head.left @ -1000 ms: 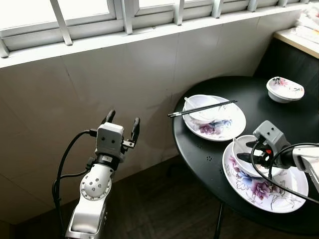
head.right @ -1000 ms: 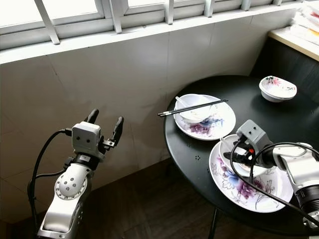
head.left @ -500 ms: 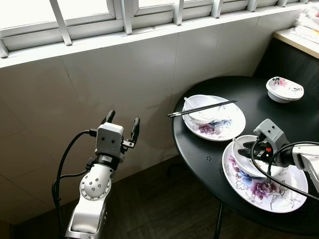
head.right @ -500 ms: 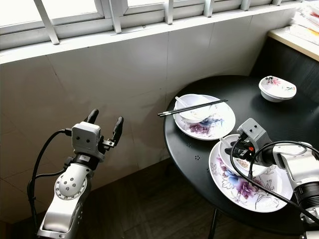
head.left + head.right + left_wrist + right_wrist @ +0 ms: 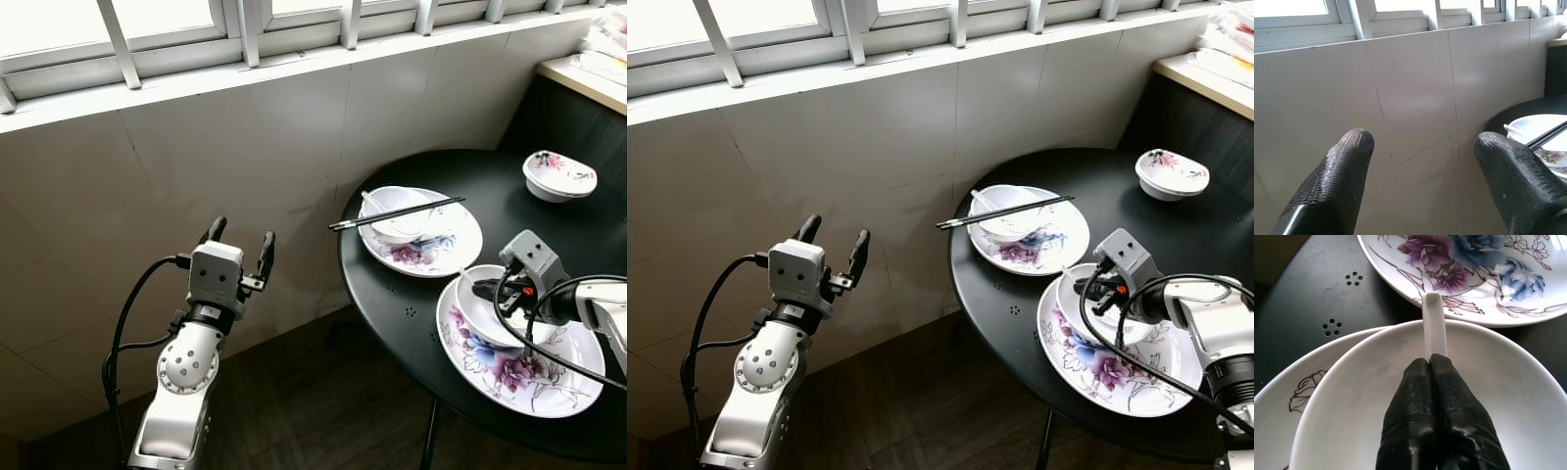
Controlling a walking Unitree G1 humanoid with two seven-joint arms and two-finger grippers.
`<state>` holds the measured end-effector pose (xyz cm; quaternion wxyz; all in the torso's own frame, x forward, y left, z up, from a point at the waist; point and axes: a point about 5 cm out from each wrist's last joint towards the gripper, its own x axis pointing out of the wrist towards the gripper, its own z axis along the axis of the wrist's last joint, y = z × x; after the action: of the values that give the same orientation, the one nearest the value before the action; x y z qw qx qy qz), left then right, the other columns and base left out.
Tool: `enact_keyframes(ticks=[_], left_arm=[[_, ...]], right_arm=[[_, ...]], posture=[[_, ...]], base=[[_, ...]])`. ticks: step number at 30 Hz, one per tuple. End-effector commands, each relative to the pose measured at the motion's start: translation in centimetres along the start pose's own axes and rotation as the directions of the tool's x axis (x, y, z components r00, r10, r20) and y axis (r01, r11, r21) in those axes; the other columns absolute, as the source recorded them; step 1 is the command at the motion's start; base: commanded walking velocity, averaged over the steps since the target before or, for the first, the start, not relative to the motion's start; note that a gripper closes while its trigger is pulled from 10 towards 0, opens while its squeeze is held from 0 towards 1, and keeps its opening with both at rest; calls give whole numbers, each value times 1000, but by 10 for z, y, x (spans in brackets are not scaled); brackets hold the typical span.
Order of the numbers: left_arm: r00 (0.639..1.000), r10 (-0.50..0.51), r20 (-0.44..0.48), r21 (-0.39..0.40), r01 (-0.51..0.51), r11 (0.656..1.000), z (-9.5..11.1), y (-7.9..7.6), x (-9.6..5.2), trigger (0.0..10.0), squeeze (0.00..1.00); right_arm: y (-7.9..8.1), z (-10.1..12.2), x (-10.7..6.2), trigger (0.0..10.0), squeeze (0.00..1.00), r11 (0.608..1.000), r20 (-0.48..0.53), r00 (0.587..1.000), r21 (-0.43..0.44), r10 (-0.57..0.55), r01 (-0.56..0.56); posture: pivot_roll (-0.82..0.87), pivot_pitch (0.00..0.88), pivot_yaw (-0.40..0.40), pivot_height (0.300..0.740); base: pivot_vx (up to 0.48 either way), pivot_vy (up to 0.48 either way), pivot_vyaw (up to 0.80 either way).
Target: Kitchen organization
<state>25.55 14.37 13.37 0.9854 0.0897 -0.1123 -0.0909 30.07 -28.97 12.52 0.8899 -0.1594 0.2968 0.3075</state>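
On the round black table (image 5: pixel 392 294), the near floral plate (image 5: pixel 529 377) carries a white bowl (image 5: pixel 485 318). My right gripper (image 5: pixel 502 291) reaches over that bowl and is shut on the handle of a white spoon (image 5: pixel 1434 328), which sticks out past the bowl's rim. Farther back, a second floral plate (image 5: pixel 460 245) holds a white bowl (image 5: pixel 402 223) with a spoon (image 5: pixel 370 202) in it and black chopsticks (image 5: pixel 397 212) laid across it. My left gripper (image 5: pixel 240 240) is raised beside the tiled wall, off the table to its left, open and empty.
A small floral bowl (image 5: pixel 560 174) stands at the far side of the table. A light counter edge (image 5: pixel 588 73) with stacked items is at the top right. The tiled wall (image 5: pixel 196 157) and window sill run behind; dark floor (image 5: pixel 323 411) lies below.
My right gripper has shifted slightly up and to the right over the near bowl, its fingers closed on the spoon handle. The left arm has not moved.
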Motion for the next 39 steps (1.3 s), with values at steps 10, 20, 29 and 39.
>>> enact_keyframes(ticks=[10,20,29,39], left_arm=[[1000,-7,-8,3,7,1000,0,-1,0,10000,0],[1000,-9,-6,5,9,1000,0,-2,1,10000,0],[1000,-6,-5,5,6,1000,0,-2,1,10000,0],[1000,-1,-6,5,1,1000,0,-2,-1,10000,0]], right_arm=[[5,24,-10,10000,1000,998,91,994,1,57,-57],[1,30,-8,10000,1000,1000,65,998,20,13,-14],[-9,29,-7,10000,0,995,17,999,98,-27,25],[-4,21,4,10000,0,979,-20,999,203,32,-27]], posture=[[-47,31,-16,740],[-44,29,-19,740],[-46,32,-24,740],[-40,33,-28,740]], base=[[0,0,0],[0,0,0],[0,0,0],[0,0,0]])
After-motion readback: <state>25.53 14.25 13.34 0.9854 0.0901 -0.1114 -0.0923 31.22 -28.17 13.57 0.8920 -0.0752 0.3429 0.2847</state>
